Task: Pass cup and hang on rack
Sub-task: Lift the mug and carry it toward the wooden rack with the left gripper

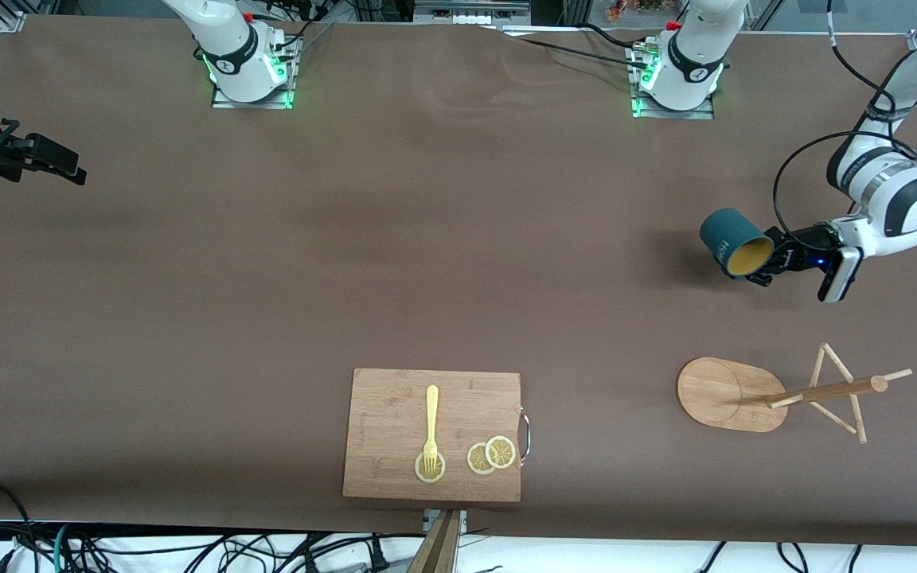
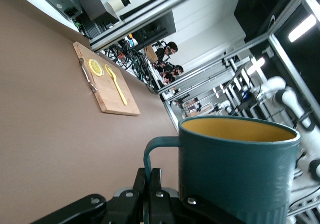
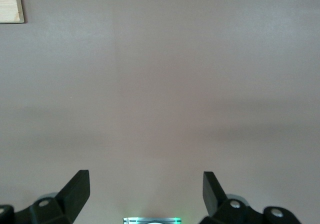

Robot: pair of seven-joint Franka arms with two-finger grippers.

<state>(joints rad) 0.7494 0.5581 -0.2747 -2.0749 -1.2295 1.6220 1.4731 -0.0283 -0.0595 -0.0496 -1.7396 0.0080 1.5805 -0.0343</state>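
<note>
Your left claw [image 1: 762,263] is up in the air over the bare brown tabletop [image 1: 395,239] at the left arm's end, pinched tight on the handle of the cup [image 1: 733,241]. In the front view the cup is tipped on its side, its yellowish inside turned toward the front camera and white lettering showing on its dark teal wall. From the left wrist view you see the cup [image 2: 237,169] close up, its looped handle running down between the black fingers [image 2: 155,191], with the rim clear above them.

The rack [image 1: 777,391] stands upright on the tabletop, nearer to the front camera than the held cup. Its oval base [image 1: 725,394] lies flat and its pole [image 1: 825,390] points up, thin pegs sticking out around it. The cup and the rack are well apart.

Your right claw [image 1: 37,163] waits at the right arm's end, over bare tabletop, its fingers [image 3: 77,189] spread wide with nothing between them.

Near the front camera's edge, around the middle, sits a wooden cutting board [image 1: 432,434]. A yellow fork [image 1: 431,430] lies on it, tines on one lemon slice [image 1: 430,468], with two more overlapping slices [image 1: 492,454] beside it
</note>
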